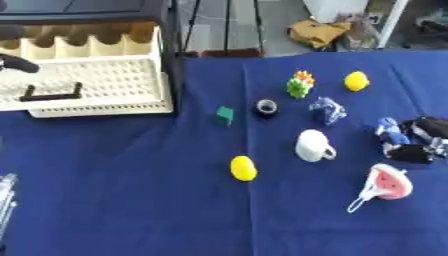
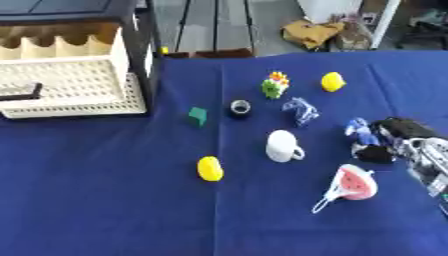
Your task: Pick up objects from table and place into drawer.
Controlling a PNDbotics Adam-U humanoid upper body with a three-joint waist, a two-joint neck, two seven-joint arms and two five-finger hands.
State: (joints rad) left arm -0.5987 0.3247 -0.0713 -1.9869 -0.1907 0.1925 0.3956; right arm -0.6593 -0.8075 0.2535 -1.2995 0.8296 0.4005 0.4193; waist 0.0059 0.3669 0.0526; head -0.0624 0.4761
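Watermelon-slice toy point(image 2: 354, 183) lies just below right robot hand point(image 2: 404, 137); finger state unclear; reaching step, grasp next, drawer point(image 2: 74, 87) open.

The drawer point(image 1: 96, 80) runs off the left edge, so its full width can't be seen. The right hand point(image 2: 407, 142) is a dark blur over a small blue thing point(image 2: 357, 127), its fingers unreadable. Only the dark fingertips of the left hand point(image 1: 7, 197) show at the left edge.
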